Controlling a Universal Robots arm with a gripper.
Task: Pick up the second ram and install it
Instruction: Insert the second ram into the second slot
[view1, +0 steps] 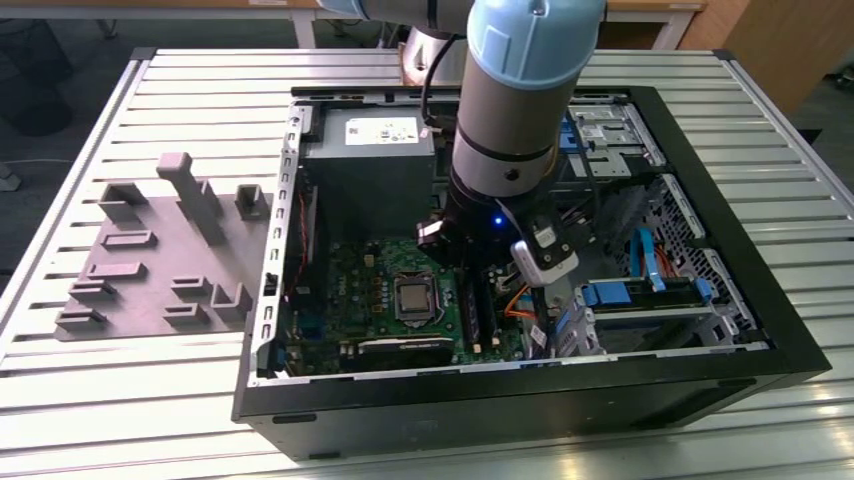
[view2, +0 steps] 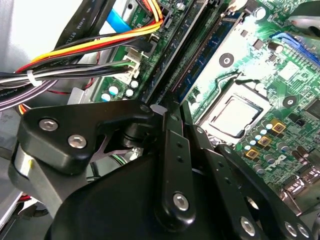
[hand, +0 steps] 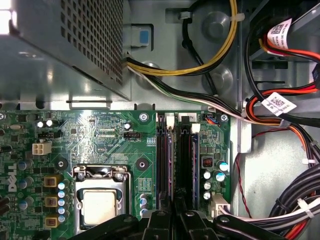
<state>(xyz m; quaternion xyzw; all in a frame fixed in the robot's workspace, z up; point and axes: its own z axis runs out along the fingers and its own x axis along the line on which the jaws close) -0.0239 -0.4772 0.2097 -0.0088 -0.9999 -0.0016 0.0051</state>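
Looking down into the open computer case (view1: 787, 345), I saw the robot arm (view1: 514, 100) reaching deep inside, over the green motherboard (view1: 354, 285). The gripper (view2: 172, 114) hung right above the long black slots (hand: 186, 165), next to the shiny square chip (hand: 100, 207) in the middle of the board. Its two black fingers (view2: 170, 150) were pulled close together, with just a thin crack between them. I could not tell if they were pinching anything.

The second ram (view2: 205, 56) was a thin blue-green stick. It stood on its edge in a slot, just past the tips of the fingers and in line with them. It looked straight, not tipped.

So I think the picking up was done, and the stick was already in its place on the board. It looked like the job was near its end. I could not tell if the stick was pushed all the way down, or if the small clips at the ends of the slot had snapped shut. Bundles of coloured wires (view2: 75, 60) lay just beside the slots, not touching the stick.
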